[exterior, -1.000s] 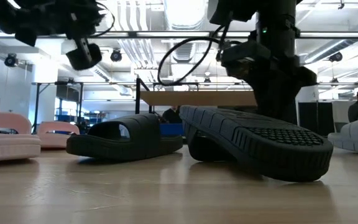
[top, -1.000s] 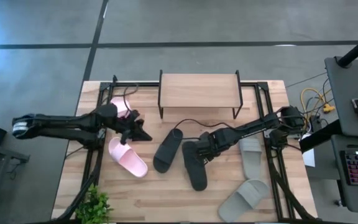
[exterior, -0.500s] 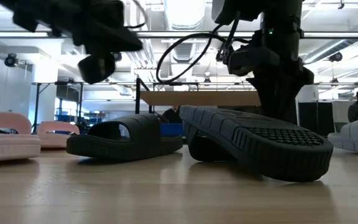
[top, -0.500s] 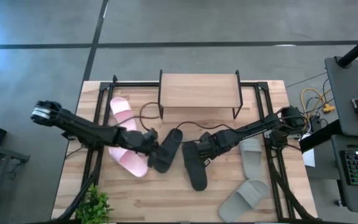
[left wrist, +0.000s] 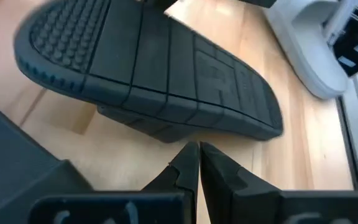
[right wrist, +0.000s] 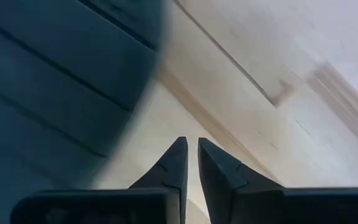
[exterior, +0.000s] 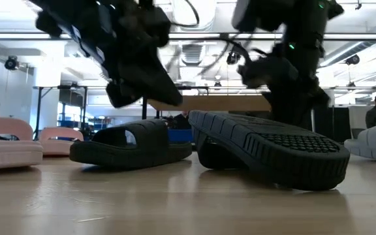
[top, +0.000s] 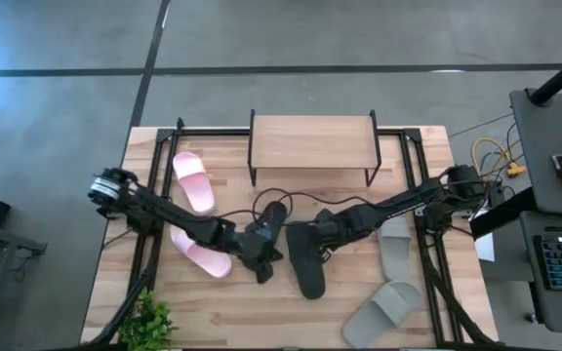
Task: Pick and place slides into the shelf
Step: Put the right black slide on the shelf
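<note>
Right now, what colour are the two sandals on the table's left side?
Pale pink sandals; the high view shows them best.

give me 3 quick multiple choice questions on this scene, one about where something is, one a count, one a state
1. Where is the left pincer?
A. over the shelf
B. over the near end of the upright black slide
C. by the grey slides

2. How many pale pink slides show on the table?
A. two
B. one
C. four

3. How does the black slide by the right pincer lie?
A. flat, strap up
B. on the shelf top
C. tipped, treaded sole showing

Answers:
1. B: the high view puts it above the black slide, left of centre.
2. A: one pink slide lies behind the left arm, another in front.
3. C: the low view shows the tipped black slide with its sole turned to the camera.
</note>
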You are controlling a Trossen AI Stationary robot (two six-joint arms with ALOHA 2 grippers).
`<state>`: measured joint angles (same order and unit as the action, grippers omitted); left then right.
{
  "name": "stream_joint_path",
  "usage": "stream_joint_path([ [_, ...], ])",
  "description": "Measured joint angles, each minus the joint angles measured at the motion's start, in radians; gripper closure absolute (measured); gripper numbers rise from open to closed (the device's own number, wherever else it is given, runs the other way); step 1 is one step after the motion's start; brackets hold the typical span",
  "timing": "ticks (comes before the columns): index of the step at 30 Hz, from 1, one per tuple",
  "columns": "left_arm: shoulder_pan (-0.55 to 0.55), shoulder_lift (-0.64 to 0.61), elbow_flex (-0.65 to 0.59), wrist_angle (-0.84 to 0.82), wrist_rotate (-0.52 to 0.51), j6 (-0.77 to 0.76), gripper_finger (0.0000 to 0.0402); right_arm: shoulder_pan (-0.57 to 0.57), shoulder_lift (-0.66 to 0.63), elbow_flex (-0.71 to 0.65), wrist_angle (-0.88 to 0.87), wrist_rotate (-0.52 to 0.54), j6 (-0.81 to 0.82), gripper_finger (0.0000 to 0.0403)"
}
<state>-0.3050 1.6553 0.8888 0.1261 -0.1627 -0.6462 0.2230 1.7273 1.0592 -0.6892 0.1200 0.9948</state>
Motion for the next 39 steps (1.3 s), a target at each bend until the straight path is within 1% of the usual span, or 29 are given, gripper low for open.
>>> stream_joint_path([
  [2,0.001,0.023,0.009,0.003,-0.001,-0.003,0.0402,0.005,-0.003,-0.033,0.017,-0.003,0.004,0.0376],
  [4,0.000,0.043,0.016,0.041,0.000,-0.003,0.0402,0.009,-0.010,-0.062,0.055,-0.020,-0.007,0.0375],
  [7,0.000,0.057,0.017,0.087,0.000,-0.006,0.0402,0.013,-0.018,-0.083,0.154,-0.046,-0.027,0.0375],
  [14,0.003,0.061,-0.001,0.057,-0.032,-0.032,0.0401,0.014,-0.019,-0.062,0.308,-0.049,-0.070,0.0375],
  [18,0.000,0.057,-0.014,0.035,-0.035,-0.079,0.0401,0.014,-0.017,-0.020,0.303,-0.048,-0.100,0.0375],
  [24,-0.001,0.057,-0.024,0.021,-0.035,-0.081,0.0401,0.015,-0.017,0.041,0.303,-0.069,-0.143,0.0375],
  [26,-0.001,0.059,-0.026,0.013,-0.060,-0.081,0.0401,0.016,-0.019,0.061,0.321,-0.084,-0.146,0.0375],
  [28,0.005,0.063,-0.028,0.027,-0.118,-0.081,0.0401,0.021,-0.019,0.088,0.369,-0.096,-0.167,0.0375],
  [31,0.011,0.057,-0.024,0.040,-0.175,-0.082,0.0401,0.028,-0.017,0.102,0.414,-0.148,-0.215,0.0374],
  [33,0.011,0.058,-0.025,0.026,-0.172,-0.082,0.0401,0.032,-0.015,0.119,0.477,-0.171,-0.235,0.0374],
  [37,0.012,0.039,-0.025,0.014,-0.135,-0.081,0.0401,0.033,-0.017,0.132,0.433,-0.127,-0.237,0.0374],
  [39,0.006,0.014,-0.024,-0.028,-0.115,-0.081,0.0401,0.031,-0.016,0.132,0.402,-0.121,-0.237,0.0374],
])
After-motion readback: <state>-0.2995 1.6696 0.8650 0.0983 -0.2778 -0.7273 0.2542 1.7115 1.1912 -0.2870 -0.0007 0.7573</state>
